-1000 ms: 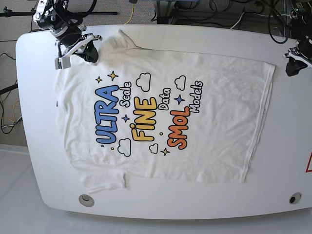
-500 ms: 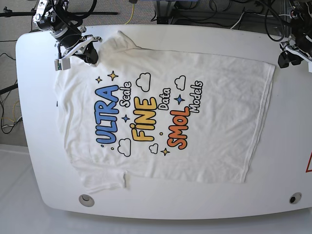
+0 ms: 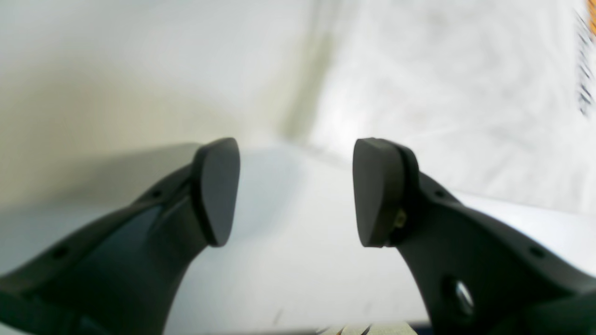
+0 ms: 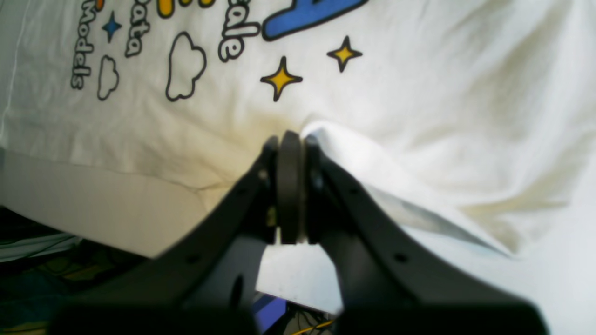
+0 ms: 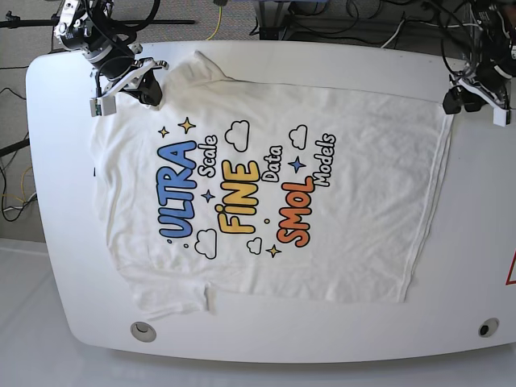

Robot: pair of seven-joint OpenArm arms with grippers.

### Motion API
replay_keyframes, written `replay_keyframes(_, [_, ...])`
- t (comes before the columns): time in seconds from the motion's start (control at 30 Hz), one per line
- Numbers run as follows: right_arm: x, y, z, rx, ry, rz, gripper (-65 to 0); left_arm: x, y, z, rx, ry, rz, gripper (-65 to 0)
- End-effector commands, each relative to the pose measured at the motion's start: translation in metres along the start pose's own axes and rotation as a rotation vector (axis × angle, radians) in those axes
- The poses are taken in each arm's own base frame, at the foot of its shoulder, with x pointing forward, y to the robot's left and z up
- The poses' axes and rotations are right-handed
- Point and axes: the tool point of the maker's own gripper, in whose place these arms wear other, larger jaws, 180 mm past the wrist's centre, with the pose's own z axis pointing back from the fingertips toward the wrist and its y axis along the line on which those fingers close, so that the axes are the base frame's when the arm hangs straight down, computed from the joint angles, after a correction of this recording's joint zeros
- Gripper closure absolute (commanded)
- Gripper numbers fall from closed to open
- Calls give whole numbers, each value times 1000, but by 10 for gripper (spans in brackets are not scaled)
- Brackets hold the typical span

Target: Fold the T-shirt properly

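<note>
The white T-shirt (image 5: 371, 234) lies spread flat, print up, across the white table (image 5: 266, 343), with "ULTRA", "FINE" and "SMOL" in its middle. My right gripper (image 5: 151, 90) is at the shirt's top-left shoulder. In the right wrist view this gripper (image 4: 291, 137) is shut, and a raised fold of the T-shirt (image 4: 419, 93) comes up to its tip. My left gripper (image 5: 454, 102) hovers by the hem corner at the top right. In the left wrist view it (image 3: 295, 153) stands partly open with nothing between its fingers, over bare table beside the cloth (image 3: 465, 93).
Two round grommets (image 5: 143, 330) (image 5: 487, 327) sit near the table's front edge. Cables and stands (image 5: 322, 20) run behind the far edge. A red triangle mark (image 5: 511, 270) shows at the right border.
My left gripper has moved left toward the shirt's hem corner and has opened. The right gripper has stayed shut at the shoulder, almost still.
</note>
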Motion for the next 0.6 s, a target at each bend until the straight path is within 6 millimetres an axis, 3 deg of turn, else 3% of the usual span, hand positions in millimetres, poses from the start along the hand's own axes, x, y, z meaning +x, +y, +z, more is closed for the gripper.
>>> replay_keyframes(0.0, [9, 1, 3, 7, -32, 16, -13, 7, 4, -2, 11, -5, -24, -362])
replay_keyframes(0.33, [8, 1, 4, 6, -29, 15, -13, -15, 9, -20, 36, 78, 0, -362])
replay_keyframes(0.57, [8, 1, 4, 6, -29, 15, -13, -29, -1, -36, 1, 133, 4, -362])
